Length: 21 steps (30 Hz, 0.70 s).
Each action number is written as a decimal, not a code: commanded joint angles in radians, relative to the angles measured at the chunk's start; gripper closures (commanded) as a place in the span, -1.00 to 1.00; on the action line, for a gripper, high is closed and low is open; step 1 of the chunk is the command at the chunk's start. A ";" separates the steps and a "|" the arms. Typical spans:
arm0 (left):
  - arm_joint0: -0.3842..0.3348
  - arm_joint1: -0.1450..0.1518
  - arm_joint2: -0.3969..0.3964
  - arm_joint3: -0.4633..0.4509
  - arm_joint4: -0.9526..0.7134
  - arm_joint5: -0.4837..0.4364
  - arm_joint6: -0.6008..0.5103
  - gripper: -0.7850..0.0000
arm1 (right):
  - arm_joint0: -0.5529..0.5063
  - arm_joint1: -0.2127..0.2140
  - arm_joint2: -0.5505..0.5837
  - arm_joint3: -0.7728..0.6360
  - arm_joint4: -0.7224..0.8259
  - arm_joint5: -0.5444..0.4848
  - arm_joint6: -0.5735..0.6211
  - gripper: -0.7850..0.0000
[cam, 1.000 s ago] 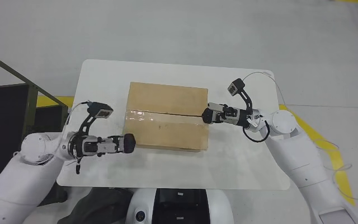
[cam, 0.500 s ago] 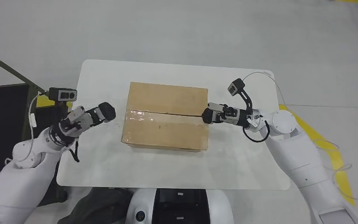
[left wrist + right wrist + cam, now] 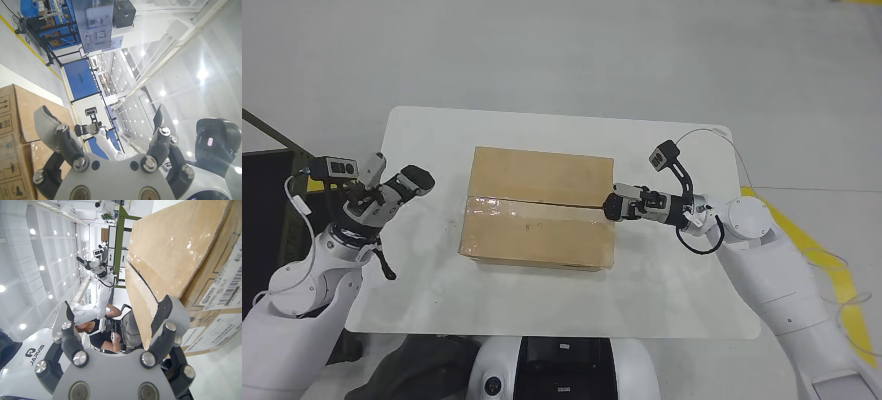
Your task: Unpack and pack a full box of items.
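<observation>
Cardboard box [image 3: 539, 208] sits mid-frame in the top view, on the white table [image 3: 682, 290]. Flaps shut, w/ a strip of clear tape [image 3: 532, 203] along the centre seam, running left to right in the frame.

R gripper [image 3: 610, 203] is at the box's right end, right of centre in the frame, level w/ the seam. In the right wrist view the R gripper [image 3: 116, 306] is spread wide w/ nothing clamped. One dark finger pad [image 3: 160, 313] lies at the corner of a top flap in the lower right of the frame and looks to be touching it. The other finger hangs free at lower left. Here the box [image 3: 170, 247] fills the upper right. Its seam [image 3: 143, 283] gapes as a dark slit at this end, and printed labels [image 3: 221, 294] sit on the end face.

L gripper [image 3: 414, 180] is at mid-left of the top view, over the table's left part, well apart from the box's left end. In the left wrist view the L gripper [image 3: 101, 115] is spread wide and empty, aimed up toward the ceiling lights. The box [image 3: 11, 117] shows at the lower left of that frame w/ handling marks [image 3: 5, 121] on its side. The R gripper [image 3: 77, 130] shows small, far off, just past the box's top edge. In the right wrist view the L gripper [image 3: 81, 260] shows far off at upper left, also wide.
</observation>
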 commanded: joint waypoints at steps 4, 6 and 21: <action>0.000 0.000 0.000 0.000 0.000 0.000 0.001 -1.00 | 0.000 0.000 0.000 0.000 0.000 0.000 0.000 -1.00; 0.000 0.000 0.000 0.000 0.000 0.000 0.001 -1.00 | 0.000 0.000 0.000 0.000 0.000 0.000 0.000 -1.00; 0.179 -0.067 0.056 -0.050 0.196 -0.031 0.522 -1.00 | 0.000 0.000 0.000 0.000 0.000 0.000 0.000 -1.00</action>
